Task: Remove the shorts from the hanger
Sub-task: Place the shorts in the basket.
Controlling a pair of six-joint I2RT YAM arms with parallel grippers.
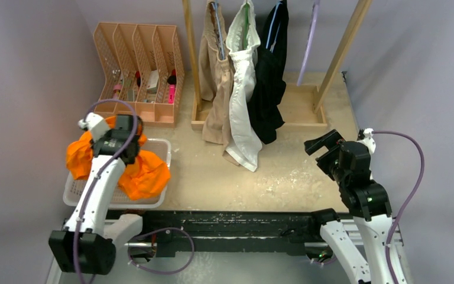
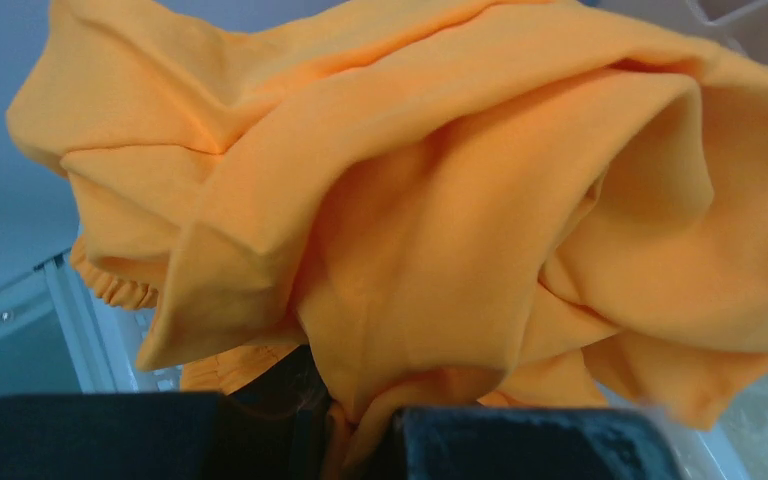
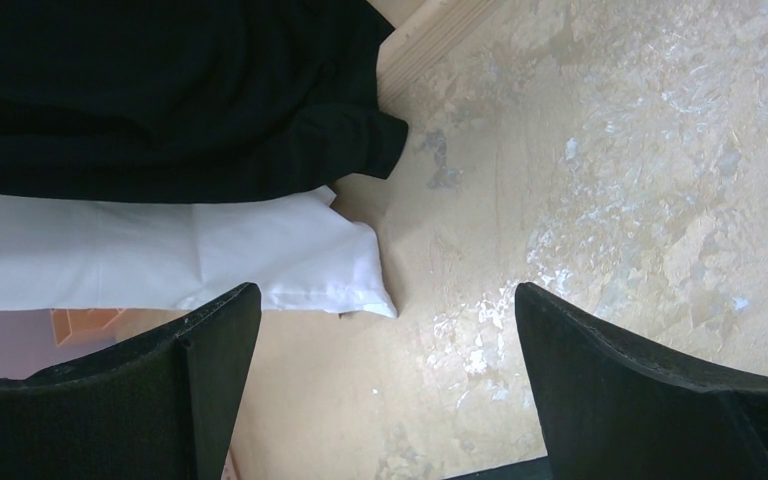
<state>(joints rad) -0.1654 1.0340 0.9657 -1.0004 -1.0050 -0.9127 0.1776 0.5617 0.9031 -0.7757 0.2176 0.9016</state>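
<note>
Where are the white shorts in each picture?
Top view: the limp white cloth shorts hang on the wooden rack between beige cloth shorts and black cloth shorts.
Left wrist view: not there; only bright orange cloth shorts.
Right wrist view: white shorts at left, under the black shorts.
Shared landmark: the black shorts.

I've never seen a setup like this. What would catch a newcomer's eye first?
The bright orange shorts, bunched in the shut left gripper over the white basket on the left. Next, three more pairs hang side by side from the wooden rack at the back: beige shorts, white shorts and black shorts. The right gripper hangs open on the right, holding nothing.
</note>
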